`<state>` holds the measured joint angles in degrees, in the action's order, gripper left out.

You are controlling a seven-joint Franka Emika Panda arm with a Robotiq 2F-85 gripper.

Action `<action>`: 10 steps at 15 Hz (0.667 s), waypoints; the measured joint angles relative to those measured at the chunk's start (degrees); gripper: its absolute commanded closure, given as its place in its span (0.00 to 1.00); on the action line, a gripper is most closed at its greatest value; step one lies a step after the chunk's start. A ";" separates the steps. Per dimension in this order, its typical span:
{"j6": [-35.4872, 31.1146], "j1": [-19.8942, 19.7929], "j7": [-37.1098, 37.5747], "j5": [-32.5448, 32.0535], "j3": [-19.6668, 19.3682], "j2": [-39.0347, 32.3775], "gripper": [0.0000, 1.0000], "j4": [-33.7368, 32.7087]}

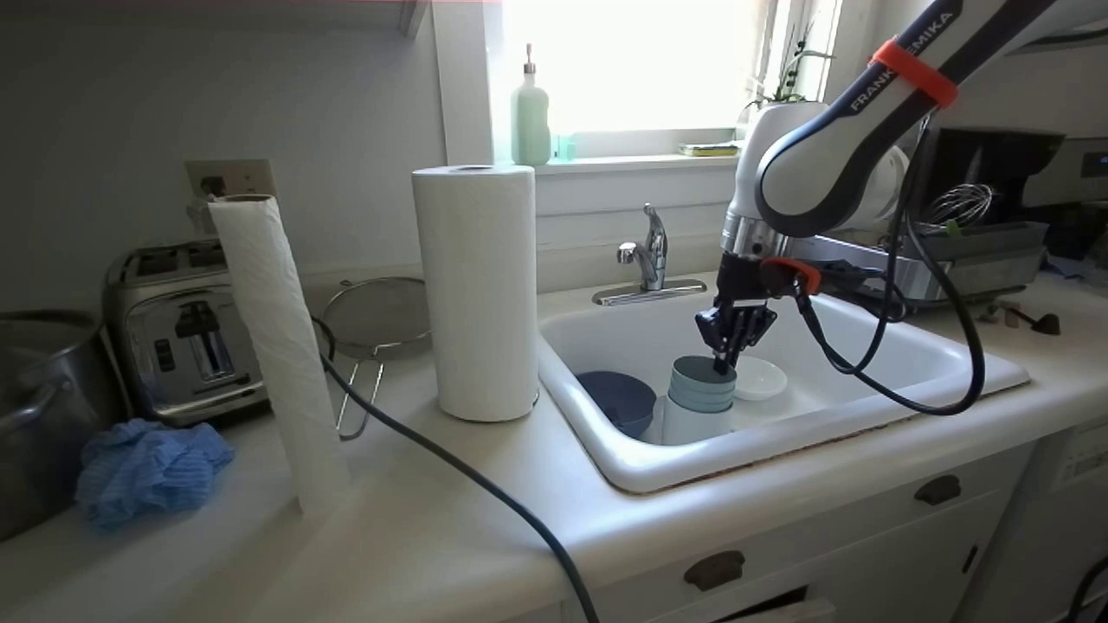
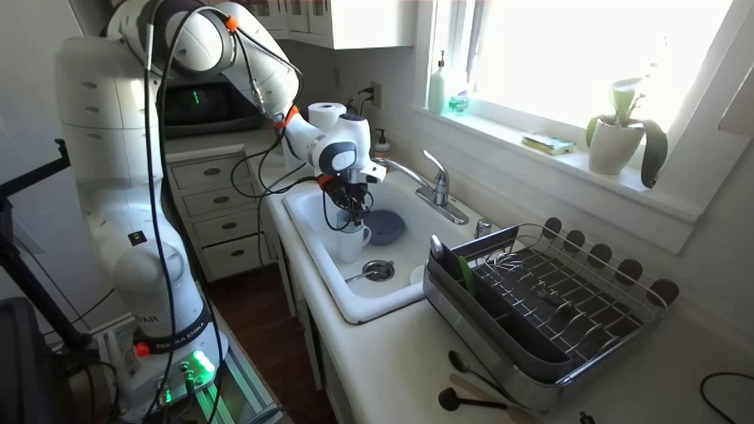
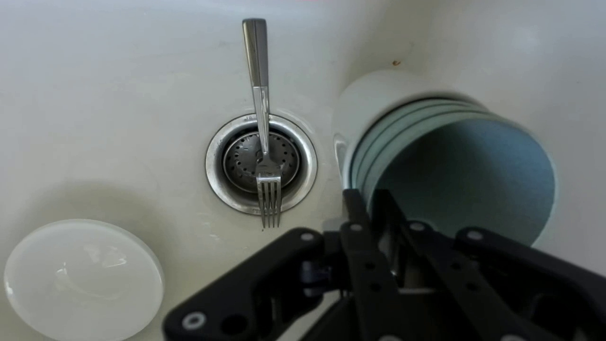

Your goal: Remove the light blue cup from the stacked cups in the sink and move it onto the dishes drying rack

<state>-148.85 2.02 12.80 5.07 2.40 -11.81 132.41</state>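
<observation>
The light blue cup point(image 3: 478, 175) seems topmost in the stack point(image 1: 702, 392), nested in a white mug point(image 3: 364, 106) in the sink point(image 3: 142, 113). My fingers point(image 3: 354, 208) straddle its rim, likely so it alone slides free; whether they pinch, I cannot tell.

A white robot arm point(image 2: 97, 176) with rounded joints point(image 2: 200, 44) and dark trim point(image 1: 809, 223) carries the name "Franka Emika" on a black band point(image 2: 187, 337) around its base point(image 2: 141, 377), near glowing green lights point(image 2: 202, 360) and a round red cap point(image 2: 142, 349). Above the base, orange straps point(image 1: 915, 73) ring the arm, with loops of black cable point(image 1: 979, 363) alongside. Well apart from the base, the angular black gripper point(image 3: 368, 195) is dotted with round, pale screws point(image 3: 474, 235).
</observation>
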 measured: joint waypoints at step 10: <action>2.13 0.14 -0.13 0.34 0.03 2.79 0.99 -0.29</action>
<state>-146.72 2.17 12.67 5.41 2.43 -9.02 132.12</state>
